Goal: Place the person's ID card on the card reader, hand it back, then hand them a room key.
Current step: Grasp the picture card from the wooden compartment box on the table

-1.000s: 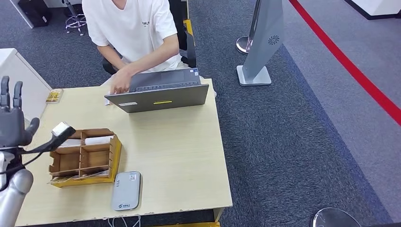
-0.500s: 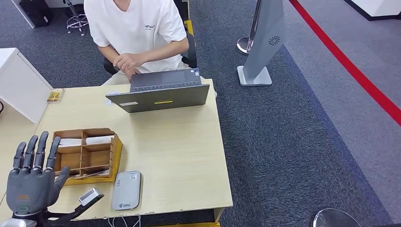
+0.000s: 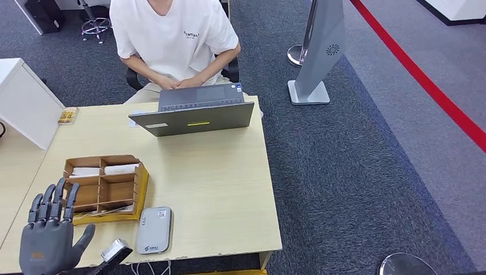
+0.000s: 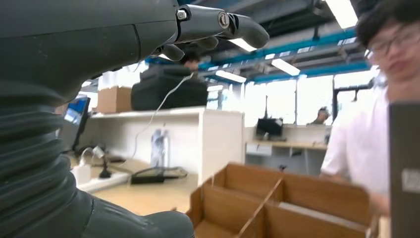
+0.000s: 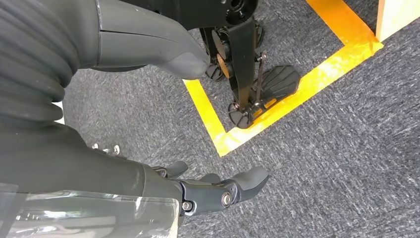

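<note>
So the robot's left hand (image 3: 49,240) sits low at the near-left corner of the counter (image 3: 218,189), palm turned away from the head camera, fingers (image 3: 53,201) spread and straight with nothing in them. It looks parked there, just beside the cardboard organizer (image 3: 103,189), which makes sense to me: those compartments hold pale flat things (image 3: 119,169) that could be cards or keys, so it's a handy waiting spot for the key handover.

The grey card reader (image 3: 153,230) lies flat at the front edge right next to the organizer, within easy reach of that hand. Nothing is lying on top of it that I can make out.

I honestly can't find the ID card anywhere. The person (image 3: 175,43) sits behind the laptop (image 3: 195,112) with both hands together at the keyboard edge, and whether a card is in them is too small to tell.

The right hand (image 5: 208,191) hangs down toward the carpet, fingers loosely curled, holding nothing, clearly kept out of the way.

My guess is we're either at the very start or fully finished.
</note>
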Tool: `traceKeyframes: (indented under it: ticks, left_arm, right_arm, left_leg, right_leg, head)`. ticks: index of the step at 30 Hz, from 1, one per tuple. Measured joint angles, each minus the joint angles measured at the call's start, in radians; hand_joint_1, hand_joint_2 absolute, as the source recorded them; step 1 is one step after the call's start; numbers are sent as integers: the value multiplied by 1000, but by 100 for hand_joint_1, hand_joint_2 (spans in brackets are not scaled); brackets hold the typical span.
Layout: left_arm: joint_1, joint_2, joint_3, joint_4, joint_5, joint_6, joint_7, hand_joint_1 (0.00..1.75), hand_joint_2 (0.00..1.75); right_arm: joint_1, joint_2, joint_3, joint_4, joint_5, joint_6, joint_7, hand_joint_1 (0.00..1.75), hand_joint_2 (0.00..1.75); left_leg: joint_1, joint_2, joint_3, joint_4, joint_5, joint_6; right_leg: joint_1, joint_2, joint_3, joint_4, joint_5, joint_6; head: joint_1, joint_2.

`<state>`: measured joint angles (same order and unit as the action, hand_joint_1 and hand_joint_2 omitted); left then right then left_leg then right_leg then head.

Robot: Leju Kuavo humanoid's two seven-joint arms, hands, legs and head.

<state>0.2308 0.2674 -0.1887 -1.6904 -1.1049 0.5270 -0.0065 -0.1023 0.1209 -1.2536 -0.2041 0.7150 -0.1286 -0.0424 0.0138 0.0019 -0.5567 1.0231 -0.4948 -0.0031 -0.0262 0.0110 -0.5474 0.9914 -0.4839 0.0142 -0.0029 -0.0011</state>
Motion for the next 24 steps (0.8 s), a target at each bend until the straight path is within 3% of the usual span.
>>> traceKeyframes:
  ticks: [9, 24]
  left_arm:
    - [-64, 0, 0, 115, 38, -192, 73, 0, 175]
    - [-117, -5, 6, 232, 20, -217, 76, 0, 175]
  right_arm:
    - [0, 0, -1, 0, 18, 2, 5, 0, 175]
    - [0, 0, -1, 0, 33, 3, 7, 0, 175]
  left_leg:
    - [0, -1, 0, 0, 0, 0]
    - [0, -1, 0, 0, 0, 0]
  right_leg:
    - [0, 0, 0, 0, 0, 0]
    - [0, 0, 0, 0, 0, 0]
  head:
    - [0, 0]
    - [0, 0]
